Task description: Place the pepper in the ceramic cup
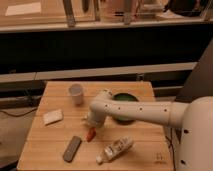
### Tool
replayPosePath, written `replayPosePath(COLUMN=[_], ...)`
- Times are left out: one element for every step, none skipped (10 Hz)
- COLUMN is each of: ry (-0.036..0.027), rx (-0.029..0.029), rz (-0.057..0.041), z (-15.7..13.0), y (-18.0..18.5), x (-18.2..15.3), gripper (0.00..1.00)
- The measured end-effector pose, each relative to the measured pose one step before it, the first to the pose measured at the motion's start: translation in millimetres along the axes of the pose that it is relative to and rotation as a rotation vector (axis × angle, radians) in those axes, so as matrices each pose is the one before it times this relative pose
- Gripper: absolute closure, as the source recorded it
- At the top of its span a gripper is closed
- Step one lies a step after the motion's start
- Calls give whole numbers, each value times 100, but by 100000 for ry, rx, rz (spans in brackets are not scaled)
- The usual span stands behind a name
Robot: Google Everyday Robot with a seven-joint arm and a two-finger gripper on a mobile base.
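A small red-orange pepper (90,134) lies on the wooden table (50,150) near its middle. My gripper (90,123) hangs right over it, at the end of the white arm (145,113) that reaches in from the right; it hides the pepper's upper end. The ceramic cup (76,93) is pale and handleless and stands upright at the back left of the table, well apart from the gripper.
A wide dark green bowl (123,100) sits behind the arm at the back. A white tube-like bottle (115,148) lies at the front. A dark flat bar (72,148) lies front left. A white folded cloth (52,117) lies at the left.
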State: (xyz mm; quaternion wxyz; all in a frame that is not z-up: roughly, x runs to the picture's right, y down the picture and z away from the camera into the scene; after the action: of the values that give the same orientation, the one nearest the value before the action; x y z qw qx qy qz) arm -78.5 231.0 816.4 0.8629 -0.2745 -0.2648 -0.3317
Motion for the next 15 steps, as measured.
replayPosePath(ry=[-966, -1121, -641, -372, -416, -167, -119, -169, -242, -393, -122, -223, -71, -83, -61], rx=[494, 712, 462, 215, 329, 174, 208, 235, 189, 263, 68, 59, 65, 185, 76], rz=[544, 872, 427, 112, -88, 93, 112, 106, 8, 71, -78, -111, -51, -55, -116], z=[131, 94, 72, 70, 63, 20, -20, 3, 18, -10, -42, 3, -20, -31, -10], y=[17, 91, 46, 6, -90, 24, 5, -18, 8, 55, 11, -17, 8, -33, 27], x=[81, 220, 103, 1, -91, 24, 27, 19, -5, 15, 23, -51, -8, -15, -17], gripper=[20, 20, 25, 33, 46, 55, 63, 74, 85, 95, 99, 100, 100, 100, 100])
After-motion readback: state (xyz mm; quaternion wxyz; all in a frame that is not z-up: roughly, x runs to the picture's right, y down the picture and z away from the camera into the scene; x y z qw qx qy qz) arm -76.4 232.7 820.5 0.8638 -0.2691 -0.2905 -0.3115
